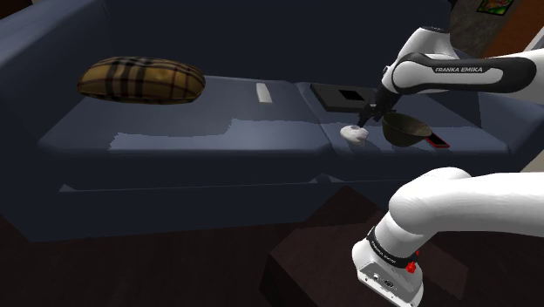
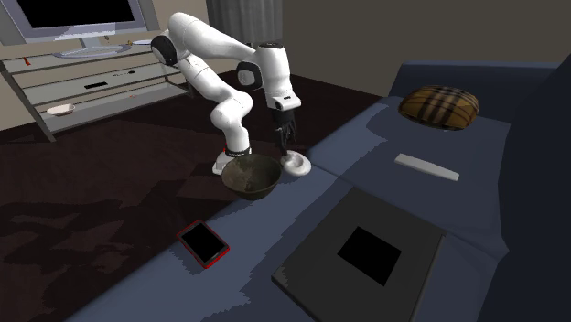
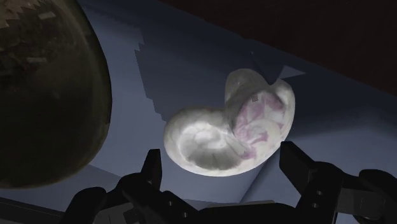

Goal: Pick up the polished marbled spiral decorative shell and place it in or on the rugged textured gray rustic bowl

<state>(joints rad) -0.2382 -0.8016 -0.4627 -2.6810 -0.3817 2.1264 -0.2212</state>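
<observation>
A white spiral shell (image 3: 232, 130) with pink marbling lies on the dark blue sofa seat (image 1: 218, 131). In the shoulder view the shell (image 1: 353, 133) sits just to the left of a dark grey-brown rough bowl (image 1: 404, 129). The second exterior view has the shell (image 2: 296, 163) to the right of the bowl (image 2: 252, 176). My black gripper (image 3: 226, 167) hangs just above the shell, open, its fingers (image 3: 153, 168) either side of it and apart from it. The gripper (image 1: 367, 118) points down at the shell, as it does from the second exterior view (image 2: 283, 139).
A plaid cushion (image 1: 141, 79) lies far along the sofa. A dark flat board with a black square (image 2: 364, 252), a grey remote-like bar (image 2: 426, 167) and a red-edged phone (image 2: 203, 242) rest on the seat. A shelf unit with a monitor (image 2: 82, 18) stands behind the arm.
</observation>
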